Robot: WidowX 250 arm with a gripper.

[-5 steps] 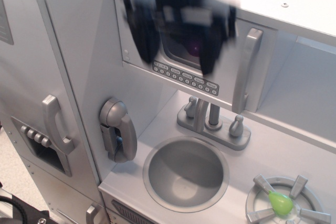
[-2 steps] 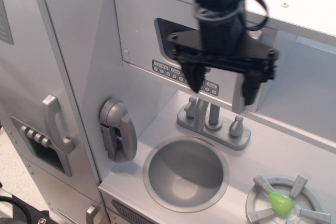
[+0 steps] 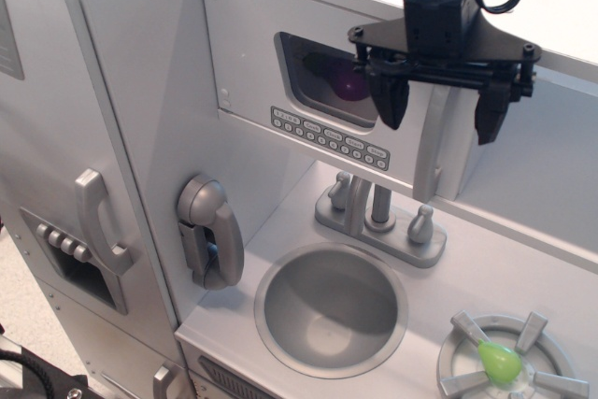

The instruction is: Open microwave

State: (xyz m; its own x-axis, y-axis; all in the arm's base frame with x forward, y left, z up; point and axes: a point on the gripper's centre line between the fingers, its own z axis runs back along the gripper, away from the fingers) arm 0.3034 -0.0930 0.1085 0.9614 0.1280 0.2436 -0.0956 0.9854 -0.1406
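The microwave (image 3: 252, 63) is the grey-white compartment at the top of the toy kitchen. Its flat door has a dark rounded window (image 3: 322, 77), a keypad strip (image 3: 329, 138) below it, and a long silver vertical handle (image 3: 432, 147) on the right edge. The door looks shut. My black gripper (image 3: 440, 111) hangs open in front of the door's right side. Its left finger is over the window's right end and its right finger is right of the handle. The handle's upper part sits between the two fingers. Nothing is held.
Tall grey fridge door (image 3: 56, 165) with short handle (image 3: 98, 221) stands at left. A toy phone (image 3: 210, 231) hangs on the side wall. Below are a faucet (image 3: 378, 217), round sink (image 3: 330, 307) and a burner with a green item (image 3: 500, 362).
The gripper has moved right and slightly down across the microwave door, from the window to astride the handle's top. The door has not moved.
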